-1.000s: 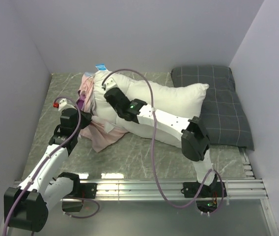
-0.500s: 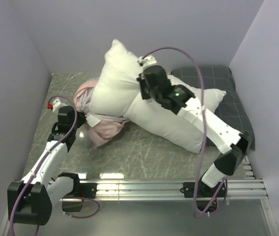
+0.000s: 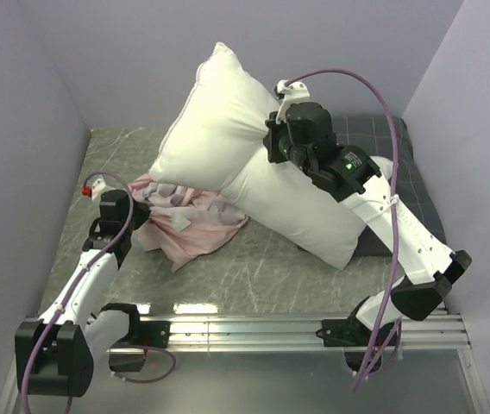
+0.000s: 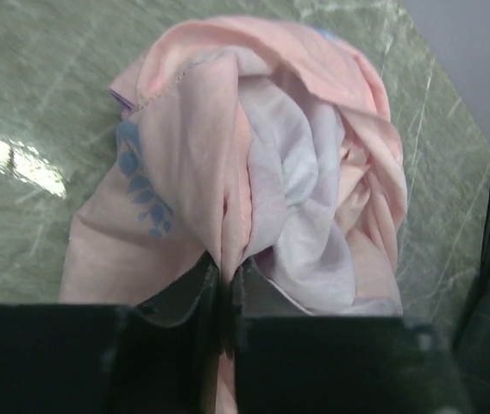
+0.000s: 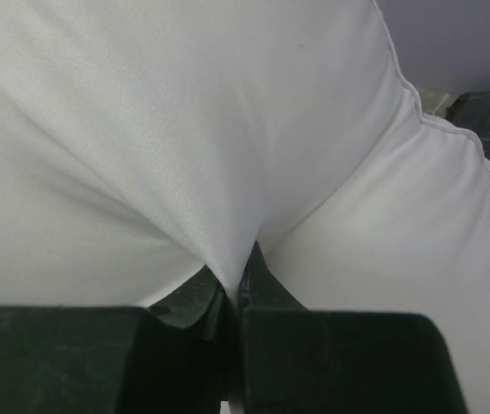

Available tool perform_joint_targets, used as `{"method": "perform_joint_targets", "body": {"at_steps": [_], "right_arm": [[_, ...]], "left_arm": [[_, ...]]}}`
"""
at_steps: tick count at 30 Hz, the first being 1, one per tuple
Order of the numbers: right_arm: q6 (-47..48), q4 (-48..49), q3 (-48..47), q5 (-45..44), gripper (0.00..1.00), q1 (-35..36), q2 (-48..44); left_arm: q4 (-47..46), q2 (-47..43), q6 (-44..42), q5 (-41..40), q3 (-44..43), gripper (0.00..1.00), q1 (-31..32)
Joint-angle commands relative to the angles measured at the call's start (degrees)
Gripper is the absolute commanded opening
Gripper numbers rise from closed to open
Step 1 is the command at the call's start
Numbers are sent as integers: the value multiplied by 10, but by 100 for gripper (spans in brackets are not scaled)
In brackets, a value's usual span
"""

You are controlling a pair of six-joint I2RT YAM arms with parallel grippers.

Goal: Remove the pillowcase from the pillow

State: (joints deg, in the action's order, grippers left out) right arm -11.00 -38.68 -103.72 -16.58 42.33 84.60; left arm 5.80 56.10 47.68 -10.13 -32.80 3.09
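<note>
Grey-green marbled tabletop [image 3: 254, 267] between pale lilac walls [image 3: 314, 52], we see the left gripper [image 4: 225, 278] pinched tight on the pink pillowcase [image 3: 195, 222] crumpled there, the right gripper [image 5: 235, 274] clamped on the white pillow [image 3: 228, 129], one end tilted upward, dark checked pillow [image 3: 422, 203] behind.

Pillow [image 3: 219, 129] plain white; pillowcase [image 3: 193, 226] salmon-pink, blue print; table [image 3: 258, 269] grey-green marbled; other pillow [image 3: 411, 168] dark grey checked

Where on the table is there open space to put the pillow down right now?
Bare marble table runs along the near edge, between the pillowcase and the metal rail. A second free patch sits at the back left corner, behind the pillowcase. Centre and right are crowded by the lifted pillow and dark grey pillow.
</note>
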Motion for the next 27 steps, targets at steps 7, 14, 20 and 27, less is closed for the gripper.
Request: {"method": "perform_joint_targets", "body": {"at_steps": [7,14,20,27], "right_arm": [[-46,19,-212,-5,0,-1,104],[-96,-1,-280,-16,0,12,215],[-115,56,-242,63,0,14,288],[-137,139,-163,138,2,11,361]], "left_arm": [[-1,-91,-34,93,-2,57,-1],[106,-212,-51,74,-64,71,-1],[145,-230,-70,87,-125,72,-1],[122,-187,-104,155,-139,71,-1]]}}
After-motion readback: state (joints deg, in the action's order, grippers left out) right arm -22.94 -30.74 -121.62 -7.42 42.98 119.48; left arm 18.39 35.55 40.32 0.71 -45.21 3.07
